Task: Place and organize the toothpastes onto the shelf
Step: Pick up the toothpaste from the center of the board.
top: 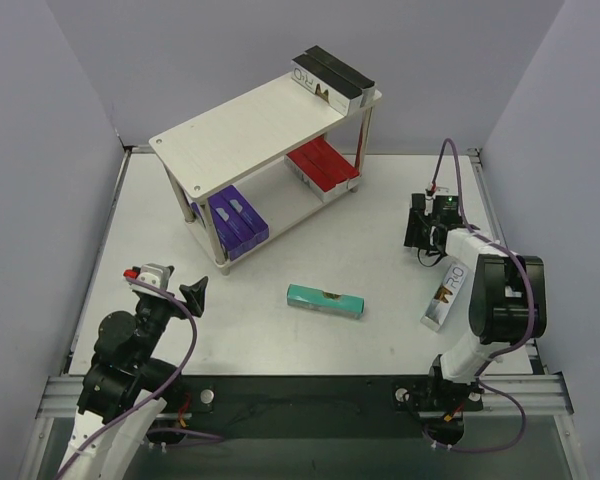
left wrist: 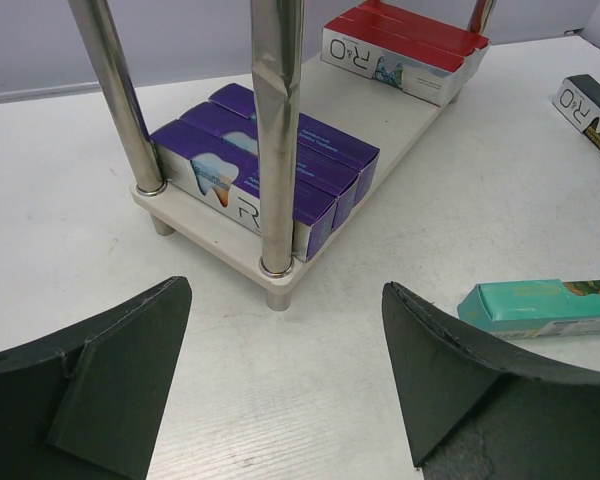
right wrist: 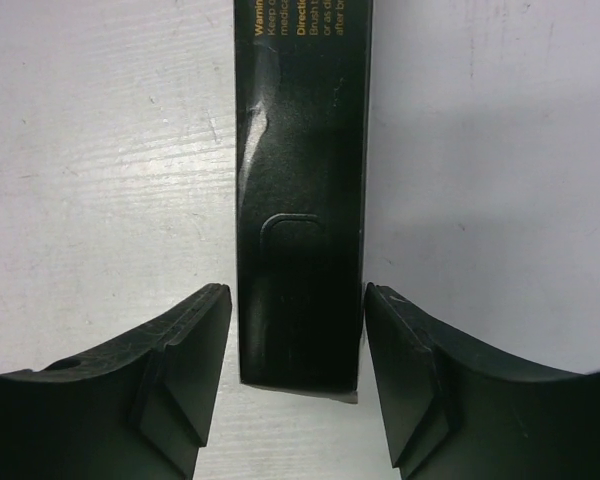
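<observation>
Left arm (top: 130, 345): is folded low above its base. Left gripper (left wrist: 285, 292): is held near level, jaws spread wide. Right arm (top: 490, 300): is stretched forward, wrist bent downward. Right gripper (right wrist: 298, 300): is pointed down, jaws parted more narrowly.

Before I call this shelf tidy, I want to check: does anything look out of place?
Yes. Three cartons are off the shelf: a teal toothpaste lies askew on the table, and a black toothpaste lies there too, straddled by the right claw, and another lies white side up by the right arm.
</observation>
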Tool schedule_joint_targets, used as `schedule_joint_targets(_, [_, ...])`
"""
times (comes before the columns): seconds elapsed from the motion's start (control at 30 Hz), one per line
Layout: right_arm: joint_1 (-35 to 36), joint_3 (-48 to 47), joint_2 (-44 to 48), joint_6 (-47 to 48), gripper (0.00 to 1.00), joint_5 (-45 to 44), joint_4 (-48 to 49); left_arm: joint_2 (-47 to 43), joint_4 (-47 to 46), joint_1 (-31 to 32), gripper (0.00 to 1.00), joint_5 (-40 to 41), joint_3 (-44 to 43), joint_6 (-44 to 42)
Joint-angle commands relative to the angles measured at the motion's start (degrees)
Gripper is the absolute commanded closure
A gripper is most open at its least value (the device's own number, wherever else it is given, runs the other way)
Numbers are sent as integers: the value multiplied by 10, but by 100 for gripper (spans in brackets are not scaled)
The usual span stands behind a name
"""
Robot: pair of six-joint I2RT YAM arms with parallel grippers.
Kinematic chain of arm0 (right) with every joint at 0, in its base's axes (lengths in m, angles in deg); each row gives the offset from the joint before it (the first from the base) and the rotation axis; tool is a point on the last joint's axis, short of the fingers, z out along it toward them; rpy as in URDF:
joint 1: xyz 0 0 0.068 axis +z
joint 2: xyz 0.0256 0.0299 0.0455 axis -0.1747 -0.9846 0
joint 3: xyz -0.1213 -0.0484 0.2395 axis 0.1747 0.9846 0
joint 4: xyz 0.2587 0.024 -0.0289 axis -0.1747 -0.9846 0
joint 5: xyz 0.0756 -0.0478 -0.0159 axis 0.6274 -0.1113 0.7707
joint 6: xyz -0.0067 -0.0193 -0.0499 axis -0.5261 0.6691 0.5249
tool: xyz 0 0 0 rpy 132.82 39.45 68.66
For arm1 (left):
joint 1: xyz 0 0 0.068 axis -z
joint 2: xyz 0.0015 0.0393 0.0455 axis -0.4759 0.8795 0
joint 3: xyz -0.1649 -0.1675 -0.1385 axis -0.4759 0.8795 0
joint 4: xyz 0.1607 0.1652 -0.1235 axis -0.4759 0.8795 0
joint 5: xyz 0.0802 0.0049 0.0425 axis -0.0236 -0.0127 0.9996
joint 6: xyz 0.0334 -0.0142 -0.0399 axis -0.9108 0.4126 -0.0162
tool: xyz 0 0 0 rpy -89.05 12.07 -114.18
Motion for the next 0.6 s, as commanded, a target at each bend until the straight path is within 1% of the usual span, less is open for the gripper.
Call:
schedule_joint_targets(0.0, [11, 15, -1, -4, 46, -22, 22, -6, -30, -5, 12, -3, -5, -4])
schedule_joint_targets(0.03, [11, 19, 4, -4, 47, -27, 25, -6, -30, -5, 12, -3, -5, -4])
schedule_joint_targets(0.17, [16, 46, 24, -2, 59, -48, 33, -6, -30, -5, 12, -3, -5, -5])
schedule_joint_targets(0.27, [20, 67, 66, 2, 64, -54, 36, -7, -30, -5, 12, -4, -4, -5])
schedule_joint_targets(0.43, [20, 67, 168, 6, 68, -62, 3, -4, -31, -6, 12, -8, -4, -4])
schedule_joint_targets(0.53, [20, 38, 229, 15, 69, -62, -38, -2, -32, -7, 12, -12, -3, -4])
schedule_joint_targets(0.57, [20, 12, 243, 18, 69, -62, -51, -2, -31, -7, 12, -12, -4, -4])
